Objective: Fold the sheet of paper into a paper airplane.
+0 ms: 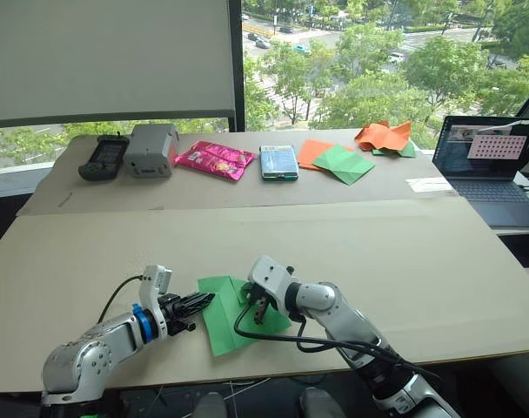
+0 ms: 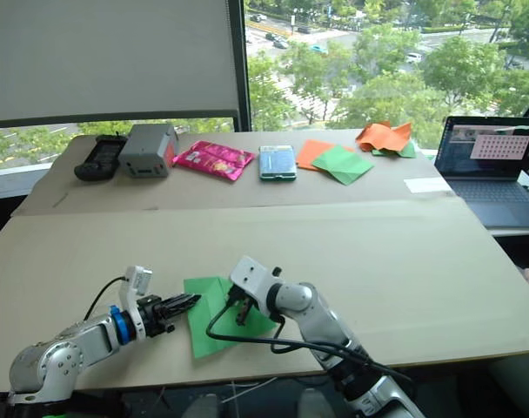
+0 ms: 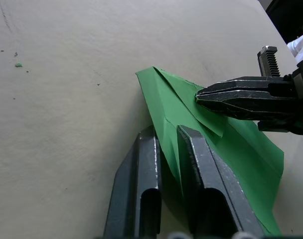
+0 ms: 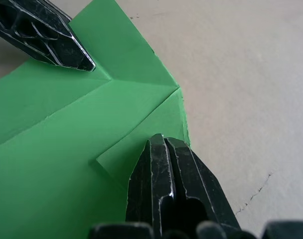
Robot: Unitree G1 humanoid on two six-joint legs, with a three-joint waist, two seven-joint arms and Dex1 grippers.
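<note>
Lying lower centre between both: sheet of paper (image 1: 230,315), long axis running upper left to lower right; left claw (image 1: 197,303) closing on its left edge, right claw (image 1: 257,308) pressed closed on a folded flap

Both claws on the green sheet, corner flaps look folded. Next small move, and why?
Probably keep the right claw still and close the left claw on the sheet's left edge to fold it over. The right claw's shut tips rest on a folded corner flap of the green sheet, whose flap edge looks slightly raised, while the left claw, still slightly open, has the sheet's raised left edge between its fingers.
</note>
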